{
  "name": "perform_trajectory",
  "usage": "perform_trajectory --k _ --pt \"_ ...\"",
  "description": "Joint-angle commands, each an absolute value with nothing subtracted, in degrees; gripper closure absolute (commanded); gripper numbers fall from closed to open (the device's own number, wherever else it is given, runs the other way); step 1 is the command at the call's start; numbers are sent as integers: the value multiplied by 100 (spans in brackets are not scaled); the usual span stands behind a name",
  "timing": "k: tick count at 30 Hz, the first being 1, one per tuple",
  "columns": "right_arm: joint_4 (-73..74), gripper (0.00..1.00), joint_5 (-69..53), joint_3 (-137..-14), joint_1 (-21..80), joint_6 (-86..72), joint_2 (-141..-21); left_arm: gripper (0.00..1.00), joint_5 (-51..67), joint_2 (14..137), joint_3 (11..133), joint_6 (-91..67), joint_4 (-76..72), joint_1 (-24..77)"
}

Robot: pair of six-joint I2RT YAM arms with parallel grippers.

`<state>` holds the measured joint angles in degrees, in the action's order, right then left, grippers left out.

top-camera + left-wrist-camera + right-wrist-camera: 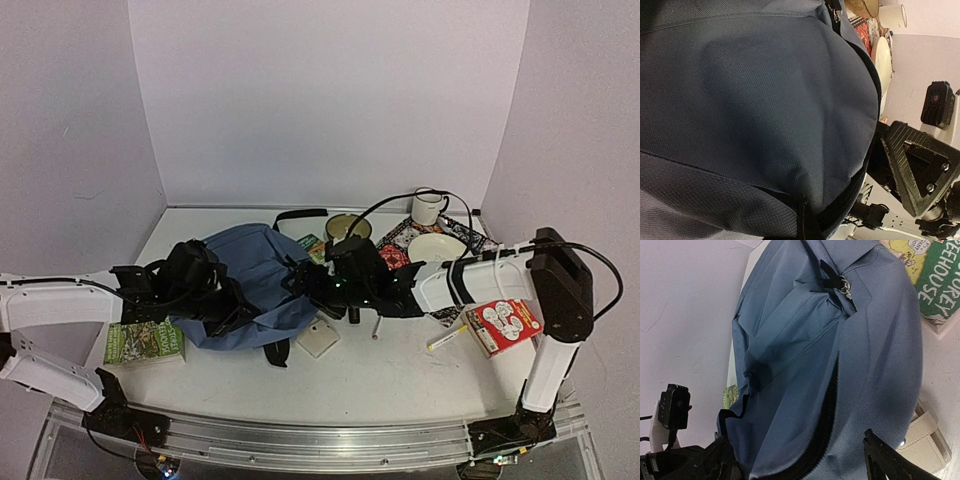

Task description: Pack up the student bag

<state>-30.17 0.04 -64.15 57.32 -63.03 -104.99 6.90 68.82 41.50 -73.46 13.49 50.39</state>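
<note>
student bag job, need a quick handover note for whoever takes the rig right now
left gripper: shut, apparently pinching the student bag fabric on its near left side.
right gripper: open, fingers either side of the bag's zip.
Bag lies on the left half of the table. The green book, beige case, marker and red book lie outside it.
Done: zip looks open, bag held.
Left: nothing seen packed. Load the items, then zip shut.
</note>
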Motion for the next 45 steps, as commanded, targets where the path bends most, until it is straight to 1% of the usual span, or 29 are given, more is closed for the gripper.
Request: perform_trajectory --k 1,3,7,9,10,12,16,19,23,26,30,35,39,45 --pt "-3028 20 -160 -6773 5774 -6304 -10746 96 807 6963 4368 -7127 905 5236" --pt "-2954 33 -174 -6800 5774 -6264 -10824 93 809 6951 4384 -7008 906 5262" --pt "-2898 72 -205 -6771 5774 -6179 -10829 83 750 6809 4364 -6772 918 5265" --pt "-2874 93 -197 -6737 5772 -6108 -10753 75 674 6683 4365 -6635 991 5265" --pt "-2850 99 -184 -6720 5774 -6066 -10702 71 591 6631 4389 -6545 1093 5265" --pt "-2777 100 -164 -6690 5774 -5934 -10582 64 381 6518 4516 -6283 1359 5265" --pt "-2704 100 -223 -6599 5772 -5678 -10398 44 -329 6360 5040 -5724 2135 5256" --pt "-2698 100 -290 -6527 5772 -5519 -10298 35 -734 6301 5404 -5390 2485 5248" --pt "-2698 100 -470 -6514 5774 -5290 -10148 26 -998 6472 5844 -4907 2789 5148" --pt "-2696 100 -564 -6539 5774 -5116 -10015 24 -702 6846 6099 -4582 2967 4815" --pt "-2648 100 -742 -6654 5774 -4949 -9881 27 -136 7279 6111 -4397 3019 4359" --pt "-2597 100 -1105 -6714 5770 -4776 -9697 28 -55 7437 5942 -4316 3034 4324" --pt "-2519 100 -1112 -6492 5774 -4592 -9609 29 -96 7360 5796 -4327 3030 4311" --pt "-2298 100 -878 -6247 5774 -4439 -10053 29 -131 7443 5468 -4416 3020 4309"
